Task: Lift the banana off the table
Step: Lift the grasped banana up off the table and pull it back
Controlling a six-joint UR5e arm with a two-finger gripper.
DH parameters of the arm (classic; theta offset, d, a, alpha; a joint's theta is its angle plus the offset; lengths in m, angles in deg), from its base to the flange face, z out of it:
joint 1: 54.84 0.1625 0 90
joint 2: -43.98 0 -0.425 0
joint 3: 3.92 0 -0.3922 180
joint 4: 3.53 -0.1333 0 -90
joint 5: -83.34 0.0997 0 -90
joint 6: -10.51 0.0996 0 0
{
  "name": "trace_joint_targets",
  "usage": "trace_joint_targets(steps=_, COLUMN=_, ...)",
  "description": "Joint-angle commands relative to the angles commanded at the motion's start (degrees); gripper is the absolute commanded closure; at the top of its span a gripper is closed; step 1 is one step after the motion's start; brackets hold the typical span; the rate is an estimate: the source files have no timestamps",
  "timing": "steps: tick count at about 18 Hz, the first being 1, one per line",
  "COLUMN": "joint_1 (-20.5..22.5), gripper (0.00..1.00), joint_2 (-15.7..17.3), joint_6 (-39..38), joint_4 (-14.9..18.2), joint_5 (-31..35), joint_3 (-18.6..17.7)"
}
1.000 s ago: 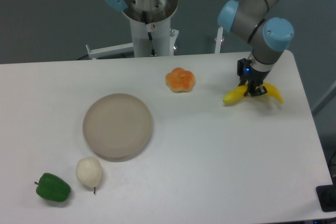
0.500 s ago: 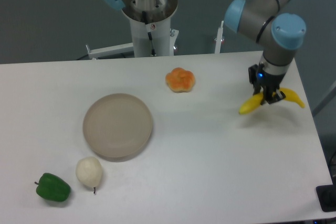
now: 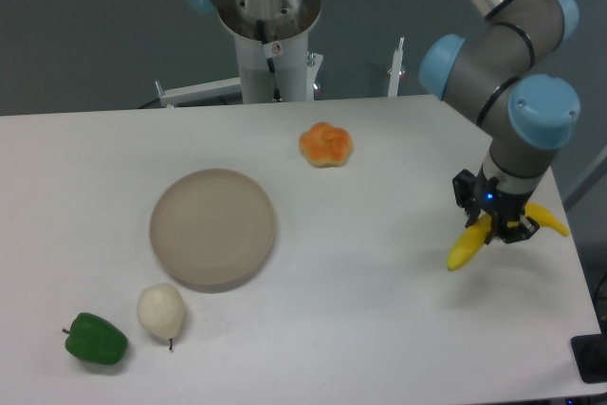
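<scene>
The bright yellow curved banana (image 3: 467, 247) is held in my gripper (image 3: 505, 231) at the right side of the white table (image 3: 379, 329). The gripper is shut on the banana's middle, with one yellow end sticking out to the lower left and the other to the right. The banana appears lifted a little above the tabletop, with a faint shadow under it. The gripper's fingers are small and dark, and partly hide the banana's middle.
An orange lumpy fruit (image 3: 325, 144) lies at the back middle. A round tan plate (image 3: 212, 227) sits left of centre. A white round fruit (image 3: 160, 310) and a green pepper (image 3: 96, 339) lie at the front left. The table's right edge is close to the gripper.
The gripper, holding the banana, has moved toward the front and to the right, from near the table's back right to the middle of its right side.
</scene>
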State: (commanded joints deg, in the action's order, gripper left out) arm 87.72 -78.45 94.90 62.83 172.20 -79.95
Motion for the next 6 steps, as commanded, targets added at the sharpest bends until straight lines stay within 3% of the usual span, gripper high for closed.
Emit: trace_joint_targets(steps=6, joint_1=-1.2, gripper=0.89, joint_2=-2.1, joint_6=-0.7, joint_4=-0.1, joint_5=0.5, joint_3=2.7)
